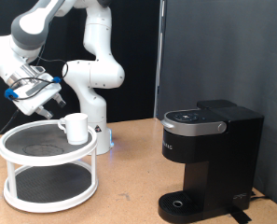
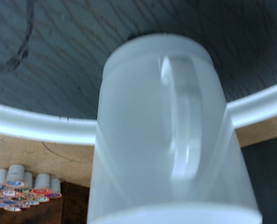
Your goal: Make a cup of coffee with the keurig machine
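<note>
1. Standing off to the side, I see the white arm bent over the two-tier round stand [image 1: 17, 149] at the exterior view's left, with the end effector [image 1: 35, 93] hanging just above and beside the cup [image 1: 76, 128]
2. Sitting upright on the stand's dark upper shelf, the cup is near the shelf's edge on the exterior view's right, its handle visible on the left from here
3. Filling most of the wrist view, the cup [image 2: 166, 131] shows its handle facing the camera, blurred by closeness; no fingers appear in that picture, so I cannot tell how far apart they are or whether they grip anything
4. Resting on the desk [image 1: 129, 187] well apart from the stand, the keurig machine [image 1: 208, 159] is at the exterior view's right, lid down, nothing on its drip tray
5. Judging the risk: the cup is close to the shelf rim, so a nudge from an off-centre approach could push it over the white edge
6. Smooth ceramic could also slip if caught only by the rim or handle, and the raised rim might snag the cup as it is lifted clear
</note>
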You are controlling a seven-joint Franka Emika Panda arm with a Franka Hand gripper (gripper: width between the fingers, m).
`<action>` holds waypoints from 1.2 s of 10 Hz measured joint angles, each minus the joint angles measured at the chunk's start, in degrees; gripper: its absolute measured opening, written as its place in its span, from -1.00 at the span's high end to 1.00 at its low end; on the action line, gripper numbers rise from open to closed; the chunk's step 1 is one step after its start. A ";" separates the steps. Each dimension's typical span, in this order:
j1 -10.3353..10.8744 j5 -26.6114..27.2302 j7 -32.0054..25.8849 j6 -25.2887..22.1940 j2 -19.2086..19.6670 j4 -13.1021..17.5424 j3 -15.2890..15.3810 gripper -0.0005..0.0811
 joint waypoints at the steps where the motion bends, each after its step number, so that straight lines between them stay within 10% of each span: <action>1: 0.00 0.07 -0.60 1.34 0.02 -1.10 0.00 -0.80; 10: 0.00 1.01 -2.28 4.44 0.06 -4.47 0.00 -0.78; 11: 0.00 1.02 -2.28 4.44 0.06 -4.48 0.00 -0.37; 12: 0.00 1.04 -2.28 4.44 0.07 -4.48 0.00 -0.37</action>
